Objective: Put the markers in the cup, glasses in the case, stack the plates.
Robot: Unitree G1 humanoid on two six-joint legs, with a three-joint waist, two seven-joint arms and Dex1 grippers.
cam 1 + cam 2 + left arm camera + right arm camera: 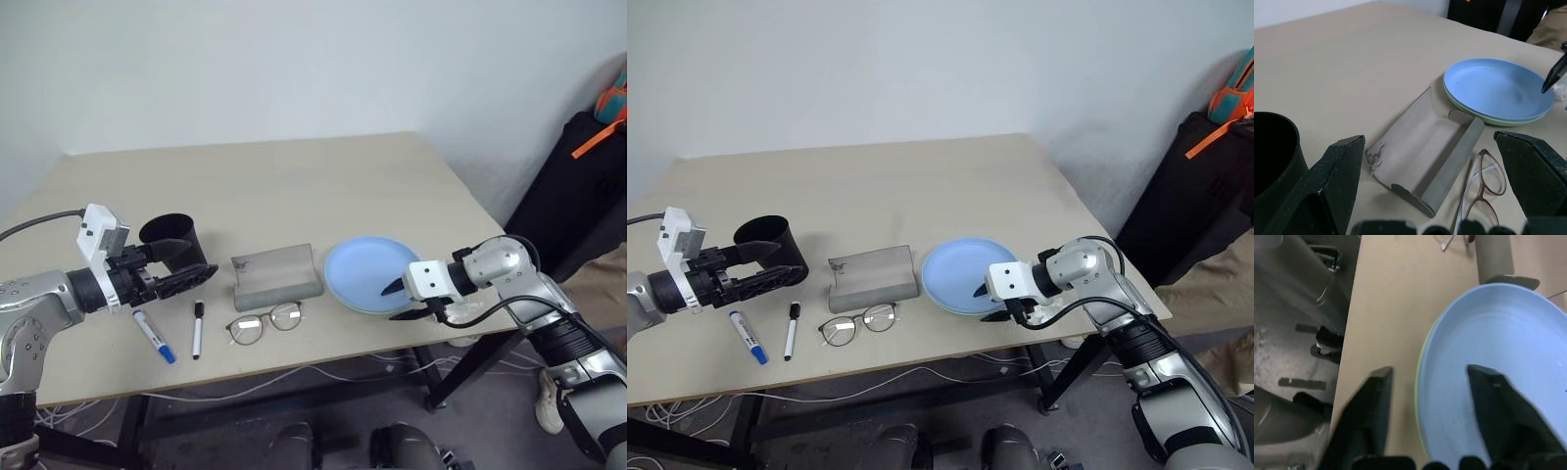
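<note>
At centre right of the frame we see the light blue plate point(370, 272) stacked on the pale green plate point(1484, 117), only a green rim showing. Left of them the grey case point(275, 275) lies open. Below it we find the wire-framed glasses point(265, 322), lenses up. At lower left the blue-capped marker point(154, 335) and the black-capped marker point(197, 328) lie flat, below the upright black cup point(172, 241).
</note>
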